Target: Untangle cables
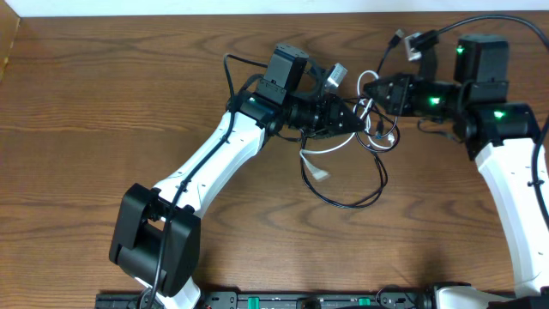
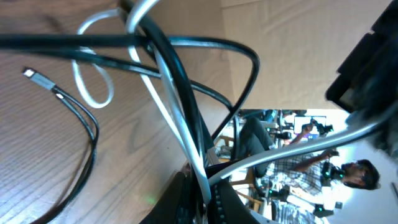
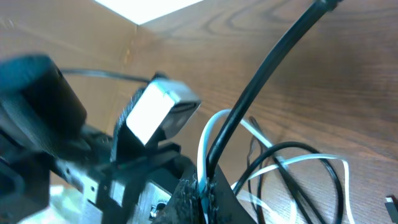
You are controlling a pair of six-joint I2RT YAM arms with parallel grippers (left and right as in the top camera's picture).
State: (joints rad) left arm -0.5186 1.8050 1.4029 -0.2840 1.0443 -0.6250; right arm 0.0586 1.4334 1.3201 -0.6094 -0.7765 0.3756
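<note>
Between their own fingertips, left gripper (image 2: 205, 194) and right gripper (image 3: 203, 186) each clamp the tangled thin black and white cords (image 2: 178, 93).

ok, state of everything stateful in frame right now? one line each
black cable: tangled with white cable, loop lying on table
white cable: tangled with black cable, plug end hanging in the air
left end effector: shut on both cables
right end effector: shut on both cables

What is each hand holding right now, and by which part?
The left hand and right hand each pinch the white cable and black cable together, mid-length, but the right hand has the black cable near its plug end.
</note>
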